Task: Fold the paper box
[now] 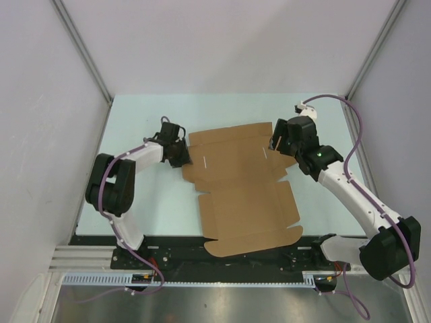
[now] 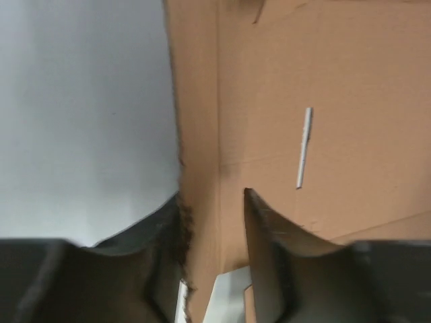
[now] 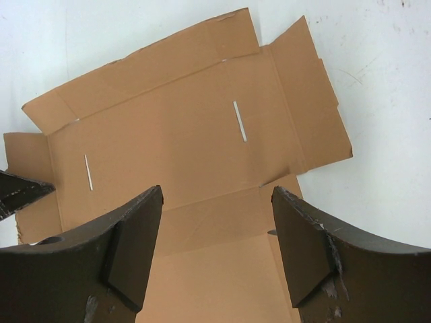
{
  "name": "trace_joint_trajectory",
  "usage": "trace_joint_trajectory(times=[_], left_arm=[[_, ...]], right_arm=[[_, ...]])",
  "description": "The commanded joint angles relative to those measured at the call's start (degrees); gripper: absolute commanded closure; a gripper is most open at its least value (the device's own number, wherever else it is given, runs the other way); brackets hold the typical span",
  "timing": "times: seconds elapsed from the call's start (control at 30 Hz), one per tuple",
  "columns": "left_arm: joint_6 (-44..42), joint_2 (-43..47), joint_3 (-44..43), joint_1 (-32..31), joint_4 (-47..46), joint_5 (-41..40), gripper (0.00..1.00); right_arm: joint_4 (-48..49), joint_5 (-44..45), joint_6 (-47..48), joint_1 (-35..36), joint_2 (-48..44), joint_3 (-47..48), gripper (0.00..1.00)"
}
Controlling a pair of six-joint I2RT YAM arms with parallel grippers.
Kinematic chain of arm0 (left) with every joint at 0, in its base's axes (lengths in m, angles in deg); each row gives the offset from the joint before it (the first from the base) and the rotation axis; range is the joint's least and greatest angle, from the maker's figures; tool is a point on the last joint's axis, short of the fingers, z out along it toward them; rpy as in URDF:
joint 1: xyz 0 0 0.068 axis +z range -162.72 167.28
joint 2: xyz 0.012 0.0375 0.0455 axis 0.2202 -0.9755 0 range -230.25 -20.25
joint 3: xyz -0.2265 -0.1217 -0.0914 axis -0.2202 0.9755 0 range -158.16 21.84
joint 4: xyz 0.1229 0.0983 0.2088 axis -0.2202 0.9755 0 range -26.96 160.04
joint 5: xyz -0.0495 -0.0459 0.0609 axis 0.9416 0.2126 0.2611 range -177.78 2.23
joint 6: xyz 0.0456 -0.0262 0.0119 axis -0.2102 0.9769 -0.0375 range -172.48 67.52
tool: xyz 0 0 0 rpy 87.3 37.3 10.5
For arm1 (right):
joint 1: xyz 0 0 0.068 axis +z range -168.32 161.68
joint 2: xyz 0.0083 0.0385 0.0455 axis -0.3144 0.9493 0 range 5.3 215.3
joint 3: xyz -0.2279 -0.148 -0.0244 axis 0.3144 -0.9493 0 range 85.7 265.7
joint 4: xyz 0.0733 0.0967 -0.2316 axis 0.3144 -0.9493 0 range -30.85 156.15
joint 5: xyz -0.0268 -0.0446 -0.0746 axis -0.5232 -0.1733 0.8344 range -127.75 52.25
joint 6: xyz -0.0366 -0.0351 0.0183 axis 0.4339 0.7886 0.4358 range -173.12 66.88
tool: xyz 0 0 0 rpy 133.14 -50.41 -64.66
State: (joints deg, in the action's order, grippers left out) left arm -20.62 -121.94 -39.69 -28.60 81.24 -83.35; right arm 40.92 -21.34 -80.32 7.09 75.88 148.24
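Observation:
The paper box (image 1: 236, 188) is a brown die-cut sheet lying flat and unfolded on the pale table, with two thin slots in its far panel. My left gripper (image 1: 180, 155) is at the sheet's left edge. In the left wrist view its jaws (image 2: 212, 194) stand partly apart, and the narrow left side flap (image 2: 199, 134) passes between them against the left finger. My right gripper (image 1: 277, 145) hovers over the sheet's right edge. Its jaws (image 3: 217, 189) are wide open with nothing between them, only the paper box (image 3: 168, 134) below.
The pale green table (image 1: 135, 121) is enclosed by white walls with slanted metal posts (image 1: 81, 47) at the back corners. A black base rail (image 1: 222, 259) runs along the near edge, where the sheet's front flap overhangs it.

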Motion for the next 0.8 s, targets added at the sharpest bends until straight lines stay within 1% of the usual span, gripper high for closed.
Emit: trace_joint_trajectory(times=[0.0,0.07,0.1,0.13,0.17,0.2,0.23,0.27,0.3,0.33,0.37,0.4,0.47,0.5,0.57,0.63,0.7,0.77], left_arm=[[-7.7,-0.4,-7.7,0.4,1.1,5.5,0.64],[-13.1,-1.8,-10.9,0.3,3.5,7.4,0.67],[-15.3,-4.1,-15.9,0.1,5.2,8.0,0.75],[-18.6,-5.3,-18.8,-0.1,9.2,7.6,0.79],[-20.0,-6.6,-21.6,-0.3,10.8,7.5,0.82],[-21.3,-9.3,-27.8,-1.2,12.4,7.2,0.91],[-24.3,-10.8,-31.2,-1.8,16.0,5.3,0.96],[-26.0,-12.4,-34.8,-2.6,17.6,3.6,1.0],[-28.9,-15.4,-41.7,-4.3,20.4,2.1,1.0],[-30.2,-17.2,-45.3,-5.0,21.9,0.6,1.0],[-31.1,-20.5,-52.0,-5.6,23.3,0.4,1.0],[-32.3,-22.0,-54.8,-6.5,25.3,0.1,1.0],[-34.7,-24.9,-59.1,-7.3,25.2,-3.3,1.0],[-36.9,-25.7,-60.2,-8.0,25.3,-3.9,1.0],[-38.9,-27.7,-62.0,-8.6,25.6,-4.2,1.0],[-40.5,-28.1,-61.4,-9.1,25.5,-6.2,1.0],[-43.0,-27.4,-57.4,-10.2,23.7,-7.7,1.0],[-44.2,-26.6,-53.0,-11.7,22.1,-9.4,1.0]], right_arm=[[1.4,0.1,-0.2,-0.4,-2.4,-1.5,0.28],[1.3,-0.4,-0.2,-0.7,-3.3,-2.2,0.28],[1.2,-0.6,-0.2,-0.6,-3.6,-2.4,0.29],[1.2,-0.8,-0.3,-0.7,-3.9,-2.6,0.29],[1.2,-0.9,-0.4,-0.8,-4.2,-2.8,0.28],[0.7,-1.5,-0.5,-0.8,-4.4,-2.8,0.28],[0.6,-1.8,-0.4,-0.7,-4.4,-2.8,0.28],[0.4,-2.1,-0.5,-0.7,-4.8,-2.8,0.29],[0.0,-2.4,-0.4,-0.6,-5.0,-2.8,0.29],[-0.1,-2.6,-0.1,-0.5,-5.3,-2.8,0.29],[-0.3,-2.4,0.0,-0.4,-5.5,-2.8,0.29],[-0.8,-2.3,0.1,-0.3,-6.2,-2.8,0.29],[-1.4,-2.3,0.5,-0.2,-6.8,-2.8,0.29],[-1.9,-2.3,0.6,-0.1,-7.0,-2.8,0.29],[-2.7,-1.7,0.7,0.2,-7.0,-2.8,0.29],[-2.9,-0.9,1.4,0.3,-5.8,-2.8,0.29],[-2.0,-1.1,1.7,0.2,-4.9,-2.8,0.29],[1.7,-1.9,2.2,1.2,-3.4,-3.4,0.3]])
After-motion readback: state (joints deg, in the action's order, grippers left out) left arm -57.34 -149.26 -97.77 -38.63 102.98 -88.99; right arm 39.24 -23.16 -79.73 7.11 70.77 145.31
